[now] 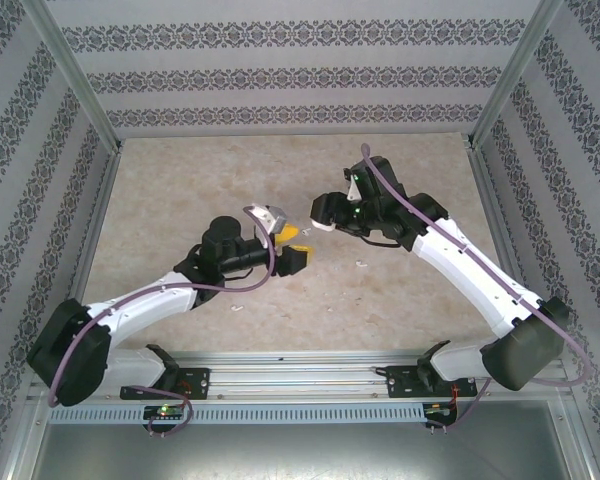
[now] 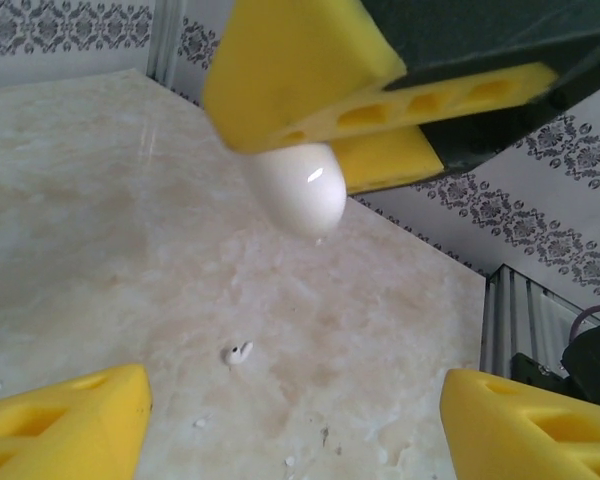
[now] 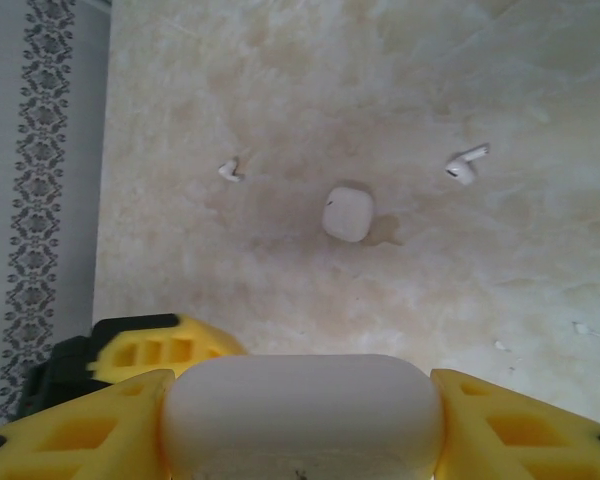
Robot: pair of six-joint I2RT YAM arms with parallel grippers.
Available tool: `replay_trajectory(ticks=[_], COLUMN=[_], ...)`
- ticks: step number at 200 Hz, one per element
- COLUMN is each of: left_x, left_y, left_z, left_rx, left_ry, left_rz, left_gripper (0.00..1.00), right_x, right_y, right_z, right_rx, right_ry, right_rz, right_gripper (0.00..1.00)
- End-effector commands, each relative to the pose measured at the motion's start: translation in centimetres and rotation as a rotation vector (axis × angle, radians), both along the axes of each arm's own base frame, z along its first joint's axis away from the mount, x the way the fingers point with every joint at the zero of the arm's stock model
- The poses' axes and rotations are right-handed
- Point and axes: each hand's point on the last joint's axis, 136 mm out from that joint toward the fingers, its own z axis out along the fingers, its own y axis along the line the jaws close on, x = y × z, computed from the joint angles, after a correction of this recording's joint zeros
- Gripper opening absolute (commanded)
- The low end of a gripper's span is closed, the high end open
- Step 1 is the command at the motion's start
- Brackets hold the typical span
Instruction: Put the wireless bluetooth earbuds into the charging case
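Left gripper (image 2: 295, 400): fingers apart, empty, raised over table (image 2: 80, 220). Earbud (image 2: 240, 352) lies loose on table below it, slightly left of centre; long axis too small to tell. Right gripper (image 3: 300, 395): clamped on charging case (image 3: 300, 430), aloft, close by. Left arm free, so likely to take the case from the right gripper.

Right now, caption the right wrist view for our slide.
Right claw clamps a white case above the table, where two earbuds and another case lie.
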Motion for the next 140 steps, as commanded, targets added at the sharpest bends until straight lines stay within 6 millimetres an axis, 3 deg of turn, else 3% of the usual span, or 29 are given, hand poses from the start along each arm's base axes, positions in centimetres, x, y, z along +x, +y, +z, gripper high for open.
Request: replay_trajectory(ticks=[1, 79, 127, 140], left_x=[1.3, 2.2, 2.6, 2.8], left_y=[-1.2, -1.7, -1.8, -1.7], left_z=[4.0, 6.2, 7.2, 7.4], left_rx=[-0.126, -0.207, -0.254, -0.264], left_ry=[-0.089, -0.105, -0.104, -0.106], left_rz=[0.016, 0.029, 0.041, 0.048], left_gripper=[0.72, 0.67, 0.56, 0.49], right_x=[-0.5, -1.3, -1.5, -1.5], right_y=[1.1, 1.6, 1.8, 1.5], right_z=[2.7, 3.6, 3.5, 3.3], right_rx=[0.071, 0.114, 0.112, 0.099], right_ry=[-0.037, -0.054, -0.052, -0.049], right_rz=[0.008, 0.004, 0.009, 0.003], right_gripper=[0.53, 0.52, 0.52, 0.52])
